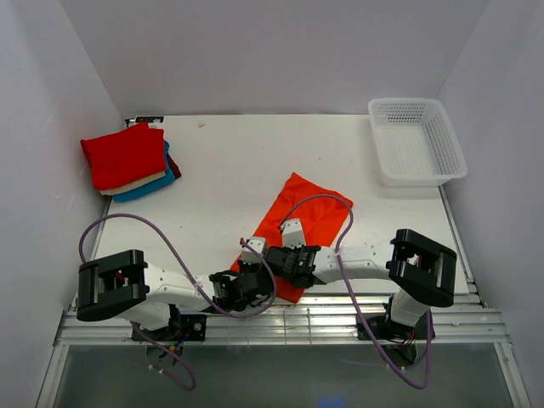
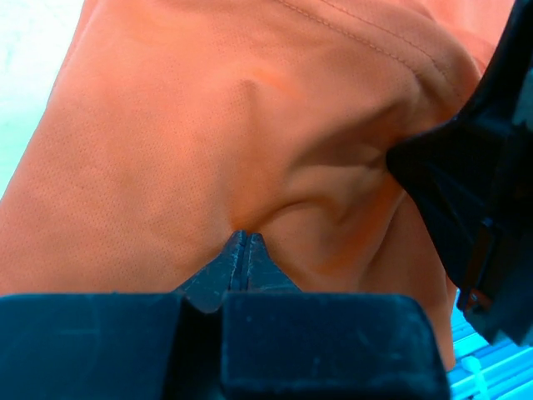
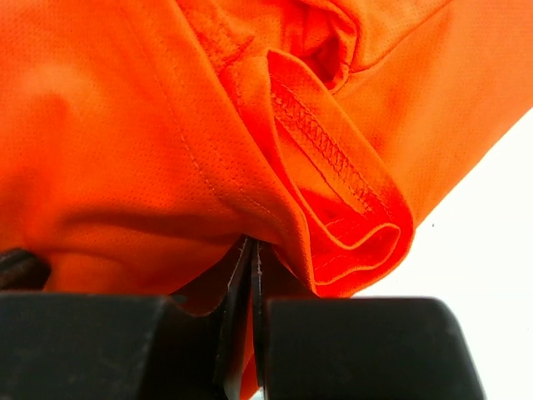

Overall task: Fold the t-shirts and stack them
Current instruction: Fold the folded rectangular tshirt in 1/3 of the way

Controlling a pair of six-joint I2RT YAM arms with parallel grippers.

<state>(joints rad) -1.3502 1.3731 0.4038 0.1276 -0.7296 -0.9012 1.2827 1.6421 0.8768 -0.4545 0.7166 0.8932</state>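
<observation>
L claw [image 2: 242, 243] & R claw [image 3: 251, 250] both clamped on orange t-shirt [image 1: 310, 212] near hem, ~6 o'clock on tabletop [image 1: 229, 161]. Lift evenly, keep hem taut, fold toward 12. Folded stack [image 1: 127, 157] at 10 o'clock.

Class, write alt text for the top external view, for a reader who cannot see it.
The left pincer and right pincer grip the near end of an orange t-shirt on a white table. A stack of folded t-shirts, red on top, sits far left; a white mesh basket far right.
</observation>
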